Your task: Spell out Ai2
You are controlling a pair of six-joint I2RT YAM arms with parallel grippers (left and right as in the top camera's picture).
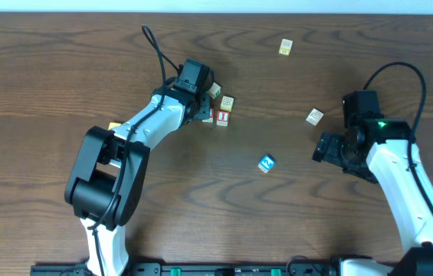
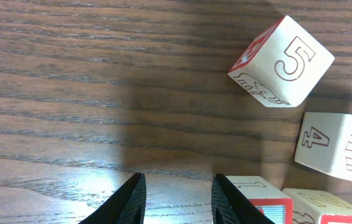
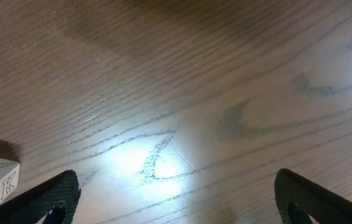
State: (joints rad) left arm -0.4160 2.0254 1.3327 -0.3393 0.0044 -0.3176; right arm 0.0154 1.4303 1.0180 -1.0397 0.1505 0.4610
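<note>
Left gripper part open, nothing between fingers. Block cluster just right of it: 5 block, 4 block. Right gripper wide open, empty. Blue block lies left of it, apart.

White arms, black cables, fingers

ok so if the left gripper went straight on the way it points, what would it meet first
Probably just bare table: the left gripper is open with nothing straight ahead. The 5 block lies right of that line, though depth is unclear.
</note>
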